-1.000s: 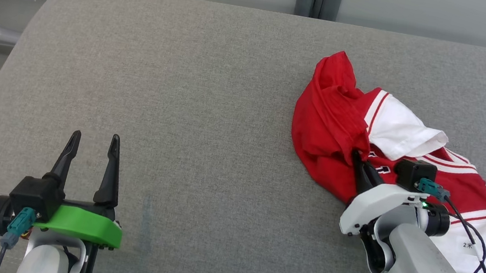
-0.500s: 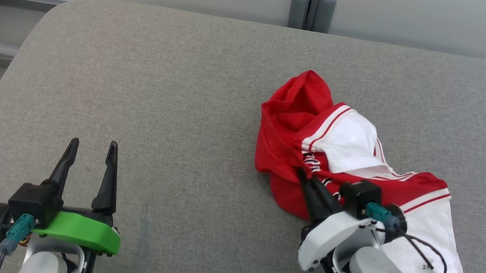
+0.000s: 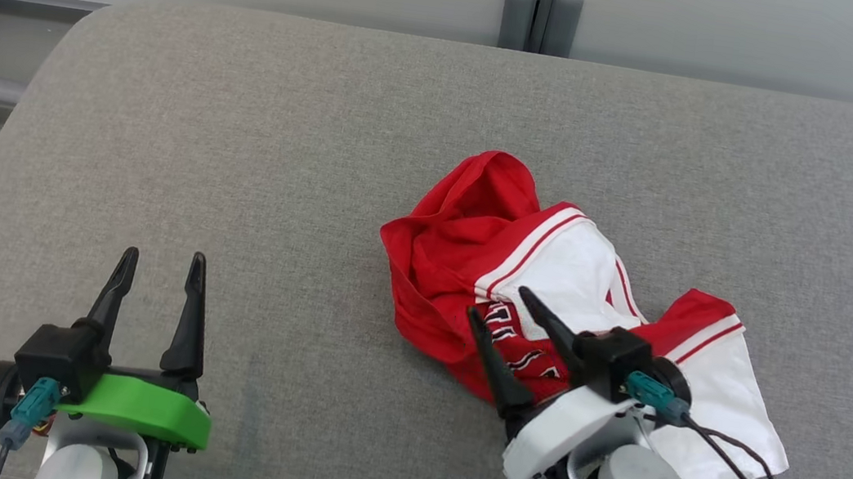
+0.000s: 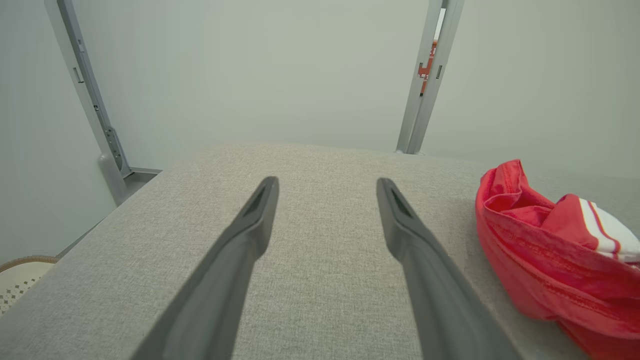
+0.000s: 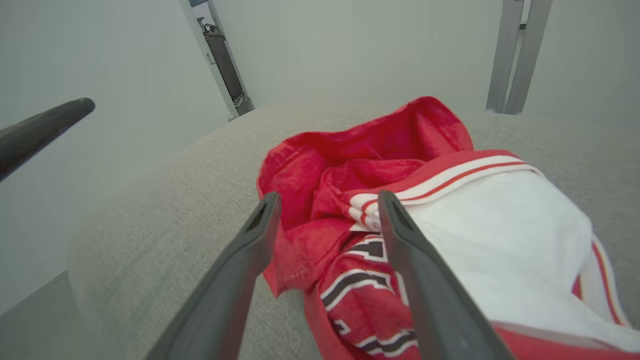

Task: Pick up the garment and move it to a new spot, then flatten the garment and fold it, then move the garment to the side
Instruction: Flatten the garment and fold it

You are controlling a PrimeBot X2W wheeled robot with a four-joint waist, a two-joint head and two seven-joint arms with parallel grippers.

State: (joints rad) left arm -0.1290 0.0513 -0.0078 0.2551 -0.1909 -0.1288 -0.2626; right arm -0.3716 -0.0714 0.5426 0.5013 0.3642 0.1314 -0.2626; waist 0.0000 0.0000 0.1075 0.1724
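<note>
Right tool (image 3: pixel 497 301) stood with its dark fingers spread wide, gripping nothing, as I watched. The crumpled red-and-white striped fabric garment (image 3: pixel 469 229) lay just beyond and beneath its tips on the grey fabric-covered bench (image 3: pixel 284 130). Left tool (image 3: pixel 166 253) was equally wide and empty, well apart from the garment.

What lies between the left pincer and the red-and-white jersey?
Nothing but bare grey cushion. The head view shows that stretch running from the left pincer to the jersey, and the left wrist view agrees.
</note>
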